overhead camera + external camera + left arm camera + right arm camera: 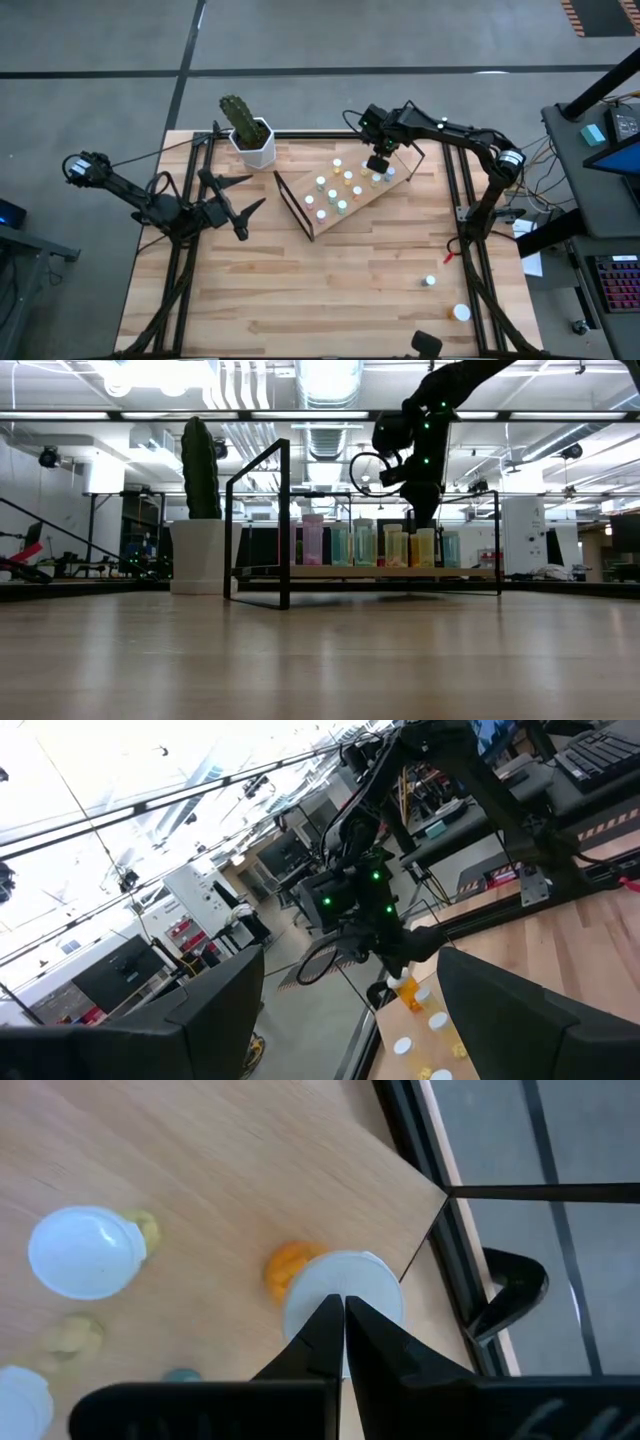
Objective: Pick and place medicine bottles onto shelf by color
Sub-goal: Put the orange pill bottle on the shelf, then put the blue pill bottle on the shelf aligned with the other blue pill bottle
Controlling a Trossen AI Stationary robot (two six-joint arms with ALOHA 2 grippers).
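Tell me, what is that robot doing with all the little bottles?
It is sorting medicine bottles by color on a tilted wooden shelf. The right gripper is over the shelf's far corner, its fingers closed above a white-capped orange bottle standing on the board. The left gripper waits open beside the shelf, near the cactus pot. Two more bottles sit on the table.

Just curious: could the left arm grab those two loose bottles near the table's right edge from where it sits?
Probably not easily. The left claw waits on the far side of the table from the loose bottles, with the shelf nearer it than they are.
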